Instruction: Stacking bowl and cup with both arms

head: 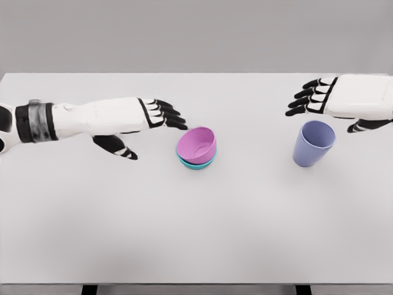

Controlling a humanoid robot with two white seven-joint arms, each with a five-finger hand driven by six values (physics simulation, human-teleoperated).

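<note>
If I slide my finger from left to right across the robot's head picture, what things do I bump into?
Left robot hand → pink bowl sitting tilted in a teal bowl → purple cup → right robot hand, up above the cup. All over the white table.

2 bowls [196, 147], 1 cup [313, 143], 2 hands [144, 123].
</note>
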